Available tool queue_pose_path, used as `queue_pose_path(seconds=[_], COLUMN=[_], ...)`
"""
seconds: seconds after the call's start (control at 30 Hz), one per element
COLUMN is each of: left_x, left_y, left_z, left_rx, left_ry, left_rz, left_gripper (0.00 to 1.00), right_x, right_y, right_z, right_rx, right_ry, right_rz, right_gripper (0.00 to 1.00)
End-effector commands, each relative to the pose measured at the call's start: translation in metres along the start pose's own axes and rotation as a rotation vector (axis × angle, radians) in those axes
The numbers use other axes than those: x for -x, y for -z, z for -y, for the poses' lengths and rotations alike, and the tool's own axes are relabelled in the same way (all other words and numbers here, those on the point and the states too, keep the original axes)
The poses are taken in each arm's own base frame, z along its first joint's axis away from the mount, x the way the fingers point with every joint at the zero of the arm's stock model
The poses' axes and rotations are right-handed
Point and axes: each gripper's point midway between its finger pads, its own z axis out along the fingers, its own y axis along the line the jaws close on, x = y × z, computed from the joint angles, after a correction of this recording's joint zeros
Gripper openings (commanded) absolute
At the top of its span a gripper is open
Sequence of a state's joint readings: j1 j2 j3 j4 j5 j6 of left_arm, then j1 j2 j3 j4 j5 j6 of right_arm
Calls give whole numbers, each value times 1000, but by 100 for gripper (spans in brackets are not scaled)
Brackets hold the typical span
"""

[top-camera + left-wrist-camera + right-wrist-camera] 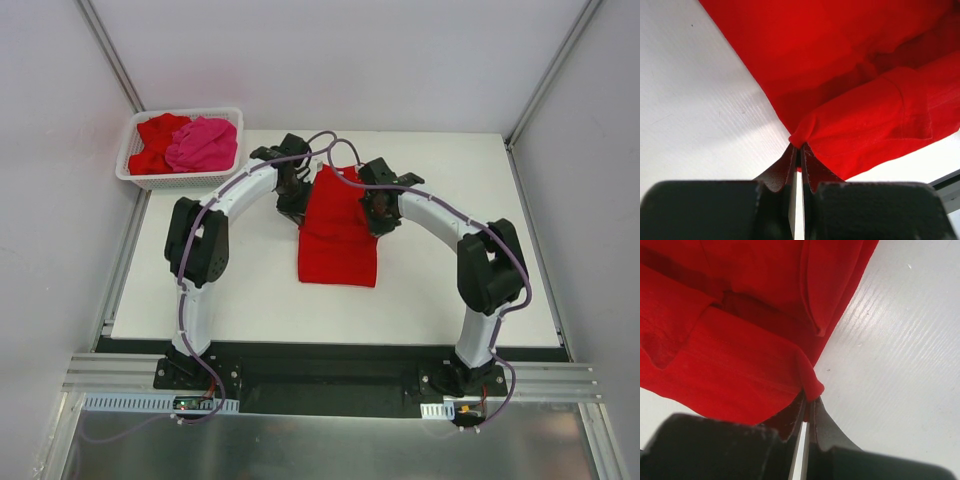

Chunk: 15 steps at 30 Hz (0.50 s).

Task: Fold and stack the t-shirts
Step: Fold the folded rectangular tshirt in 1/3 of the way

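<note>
At far left, a white basket (140, 178) held a crumpled red shirt (155, 135) and a pink t-shirt (203, 143). Mid-table (450, 290), the left gripper (799, 150) pinched the left edge of the folded red t-shirt (338, 235). The right gripper (807, 400) was clamped on its right edge.

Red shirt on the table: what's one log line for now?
left end effector: shut on red t-shirt | right end effector: shut on same | basket: more shirts
</note>
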<state>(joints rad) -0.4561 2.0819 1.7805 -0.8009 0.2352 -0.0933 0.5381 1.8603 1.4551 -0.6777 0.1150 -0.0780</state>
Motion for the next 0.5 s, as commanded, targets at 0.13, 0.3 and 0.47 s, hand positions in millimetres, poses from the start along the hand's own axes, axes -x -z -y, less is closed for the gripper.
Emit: queue_pose_path(seconds=[0.13,0.3,0.47], left_x=[7,9,8], left_y=[4,4,0], left_z=[-11,-14,-15], left_rx=[10,11,4], left_ry=[10,18,23], left_rz=[0,2,-7], left_gripper=[0,0,0], right_x=[16,22,19], right_y=[7,7,1], right_z=[8,9,8], right_rx=[-13,-3,10], right_ry=[-38,-51,-59], right_rz=[22,26,8], right_gripper=[1,1,1])
